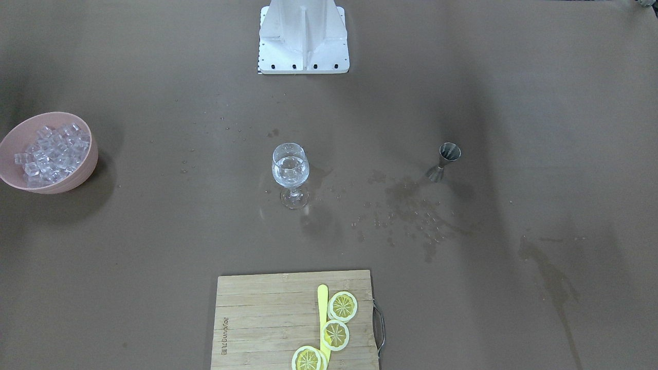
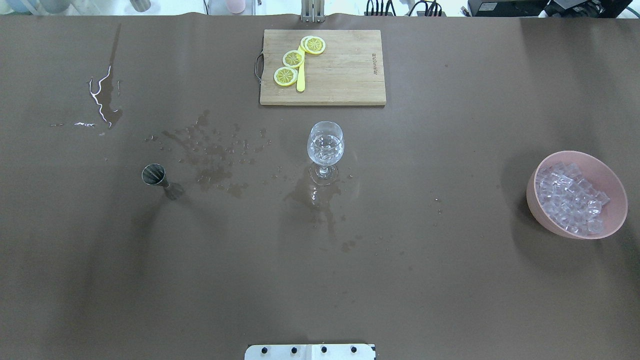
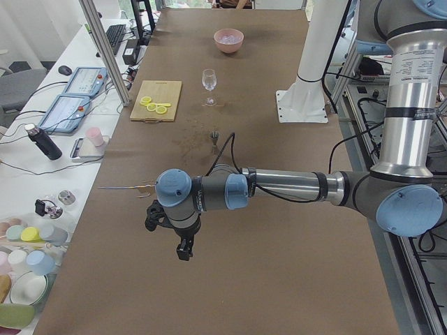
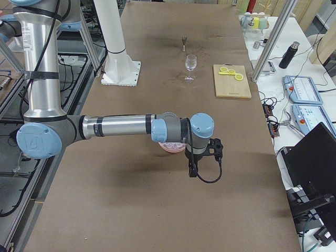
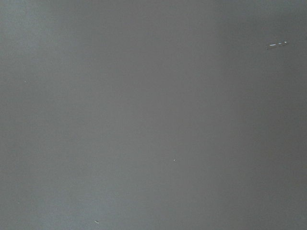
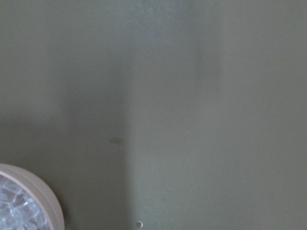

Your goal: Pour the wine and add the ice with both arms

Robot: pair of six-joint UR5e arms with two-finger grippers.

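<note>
Ice (image 2: 570, 197) heaps in the pink bowl (image 2: 534, 197), well to the wine glass's (image 2: 325, 145) right. The left gripper (image 3: 183, 250) and right gripper (image 4: 193, 171) hover over the table (image 2: 450, 280); their finger spread cannot be told.

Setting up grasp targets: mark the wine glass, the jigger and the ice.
wine glass (image 2: 325, 142), overhead exterior view, on the glass's rounded bowl.
jigger (image 2: 153, 174), overhead exterior view, on its open upper cup.
ice (image 2: 570, 200), overhead exterior view, on the middle of the heap of cubes.
</note>
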